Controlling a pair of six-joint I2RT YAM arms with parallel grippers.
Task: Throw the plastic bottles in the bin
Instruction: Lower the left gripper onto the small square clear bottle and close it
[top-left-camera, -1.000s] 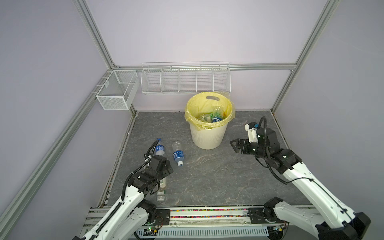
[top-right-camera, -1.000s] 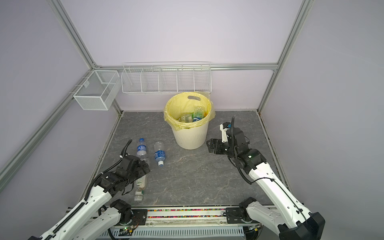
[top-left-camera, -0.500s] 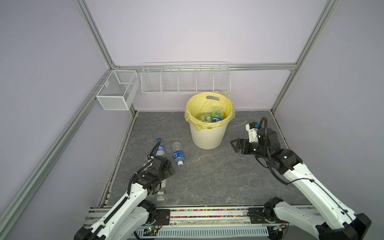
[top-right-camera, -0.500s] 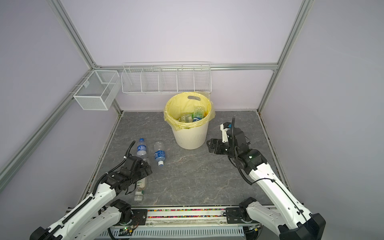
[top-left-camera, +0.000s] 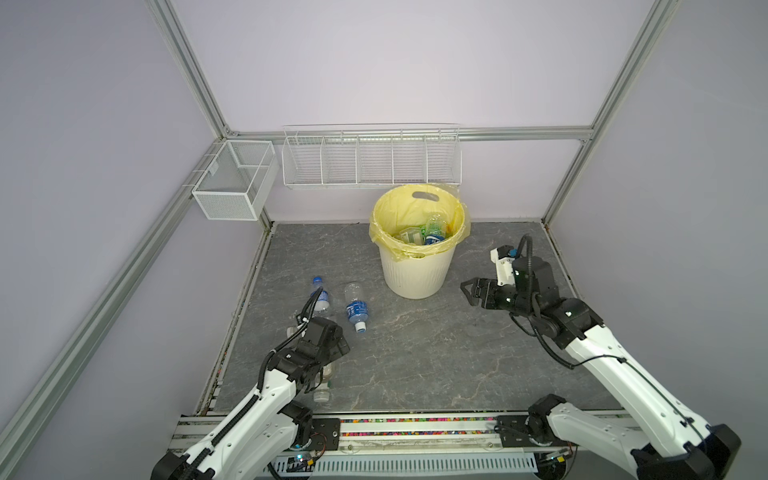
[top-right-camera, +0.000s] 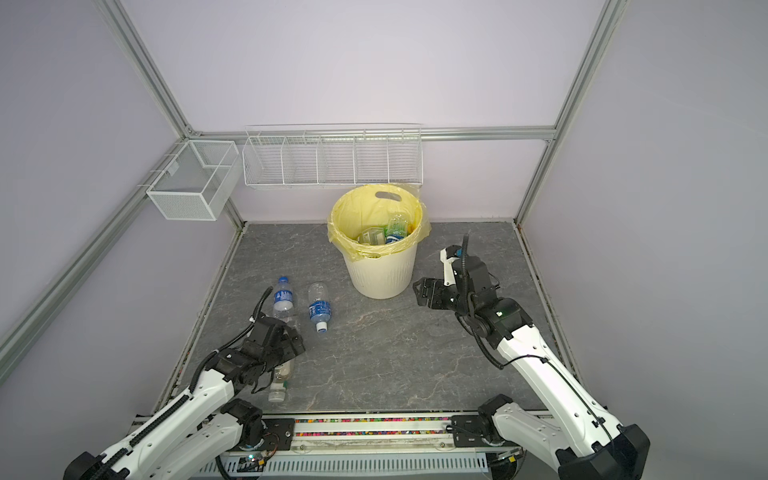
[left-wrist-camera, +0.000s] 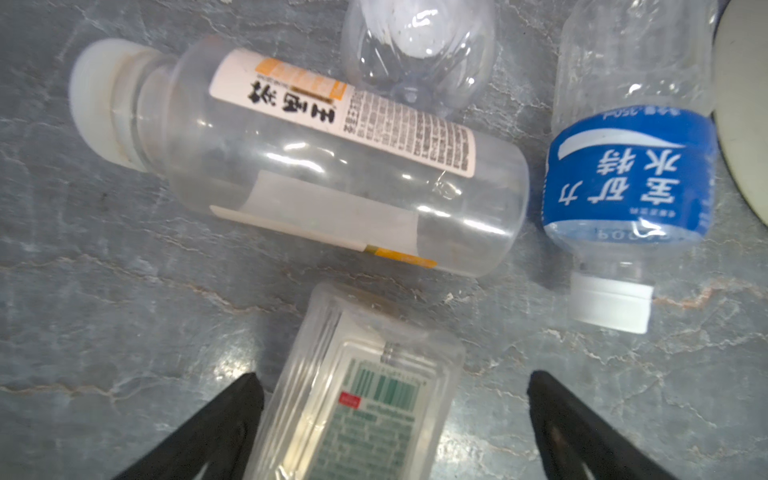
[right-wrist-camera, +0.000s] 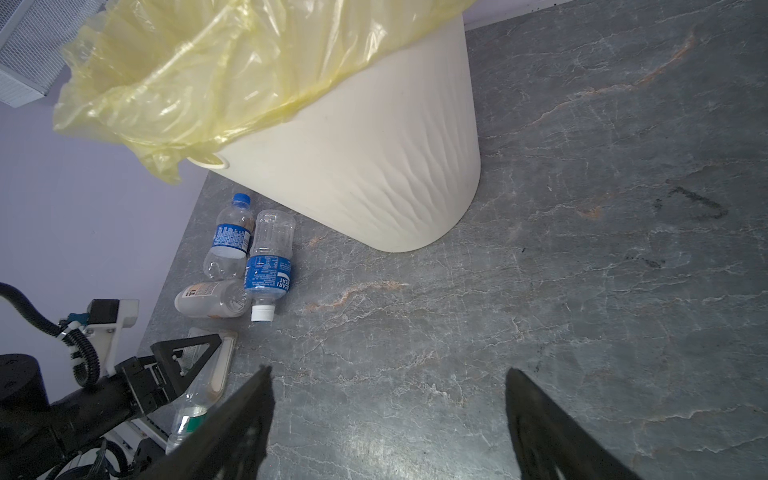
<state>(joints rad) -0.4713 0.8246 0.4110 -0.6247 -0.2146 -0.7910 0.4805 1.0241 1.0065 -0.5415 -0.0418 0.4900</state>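
At front left, the left gripper (left-wrist-camera: 395, 376) hangs wide open and empty astride the flat green-labelled bottle (left-wrist-camera: 365, 399), whose long axis runs between its fingers (left-wrist-camera: 232, 415). An orange-labelled bottle (left-wrist-camera: 316, 166) and two blue-labelled bottles (top-left-camera: 356, 311) lie just beyond. The bin (top-left-camera: 415, 274) stands farther right; beside it the right gripper (top-left-camera: 466, 293) gapes empty.

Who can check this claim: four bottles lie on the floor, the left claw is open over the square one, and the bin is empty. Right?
Not empty: both top views show the bin already holding several bottles. The rest stands: four lie on the floor, the left claw open over the square bottle.
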